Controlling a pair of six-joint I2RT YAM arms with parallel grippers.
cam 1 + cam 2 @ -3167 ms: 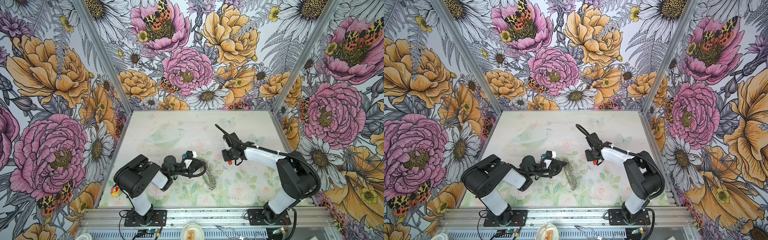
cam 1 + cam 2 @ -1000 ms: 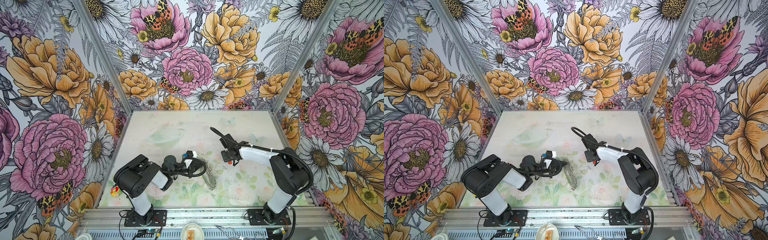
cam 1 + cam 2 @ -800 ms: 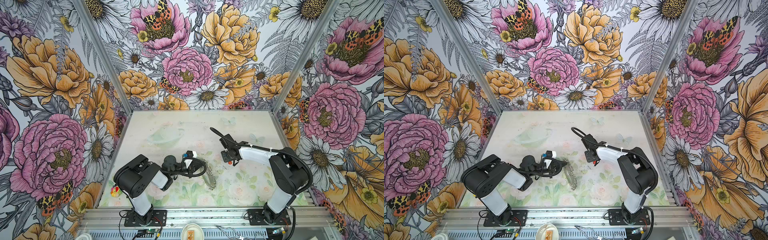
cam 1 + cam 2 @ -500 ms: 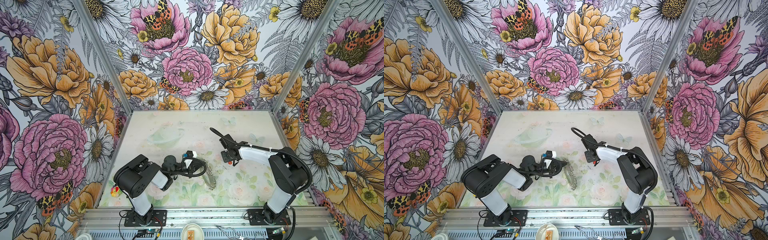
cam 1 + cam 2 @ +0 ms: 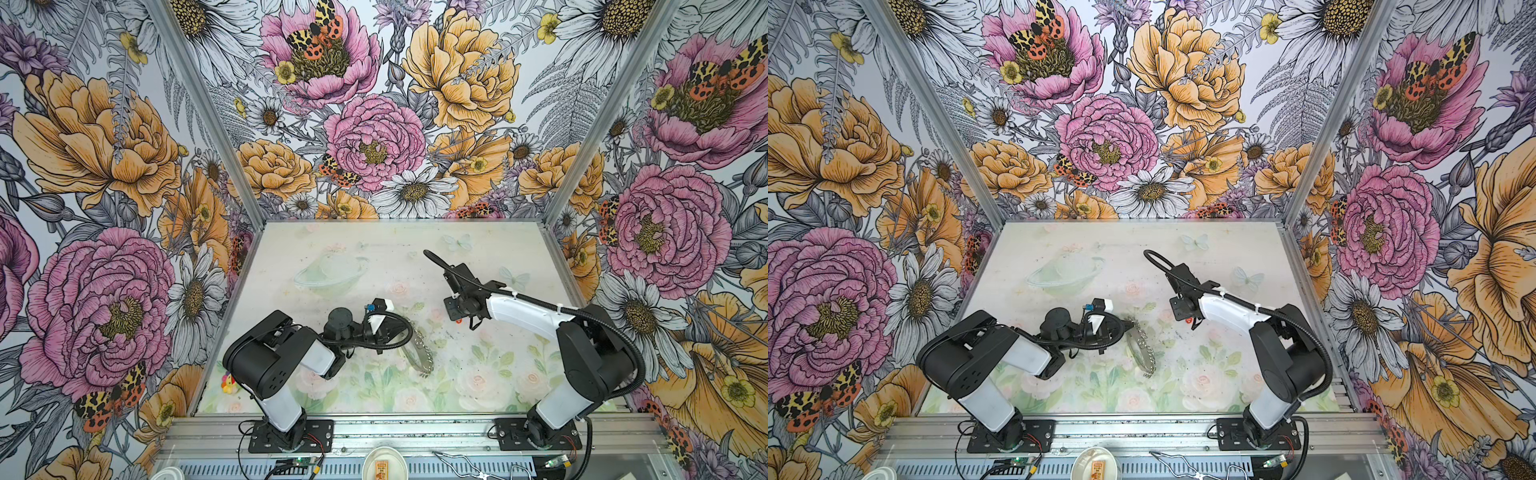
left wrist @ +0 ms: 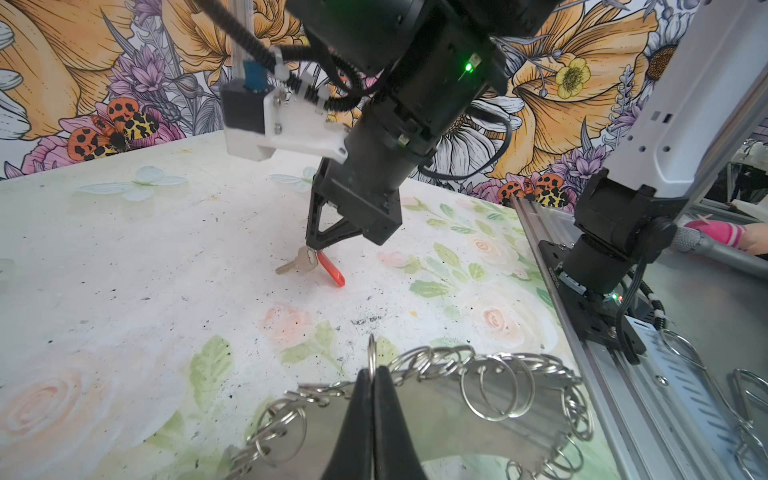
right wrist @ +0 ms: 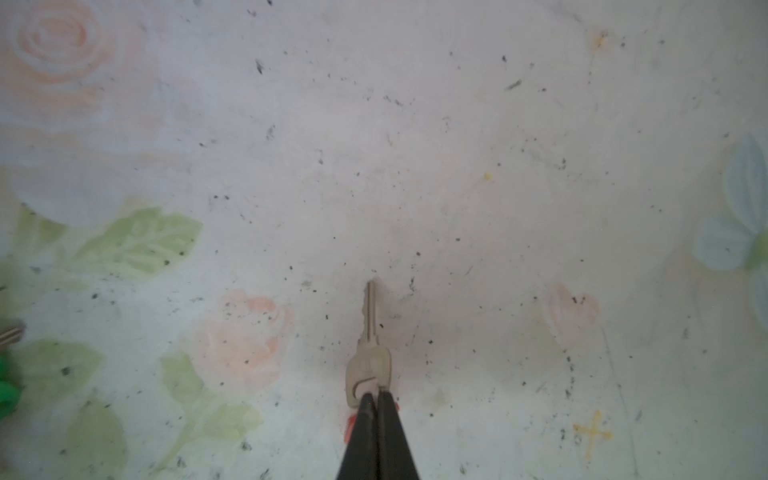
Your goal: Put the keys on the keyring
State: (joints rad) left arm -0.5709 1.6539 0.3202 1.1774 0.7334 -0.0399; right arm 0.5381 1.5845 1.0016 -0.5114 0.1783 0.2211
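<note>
The keyring (image 6: 478,399) is a flat grey ring fringed with silver split rings. It stands tilted on edge on the table in both top views (image 5: 419,353) (image 5: 1144,349). My left gripper (image 6: 372,374) is shut on one split ring (image 6: 371,353) at its rim. My right gripper (image 7: 377,395) is shut on the head of a silver key (image 7: 370,332), one of the keys, whose blade is off the table. A red cover (image 6: 332,272) trails from that key's head under the fingers. From above, this gripper (image 5: 457,320) is right of the keyring. A green-headed key (image 7: 6,395) shows at the right wrist view's edge.
A small multicoloured toy (image 5: 226,382) lies by the table's front left corner. The aluminium front rail (image 6: 602,374) carries both arm bases, with bent wire pieces (image 6: 706,395) and a white dish (image 5: 384,463) beyond it. Floral walls close in three sides.
The right gripper has moved slightly left and farther back, then closed its last bit onto the key's head. The left arm and the keyring have stayed still.
</note>
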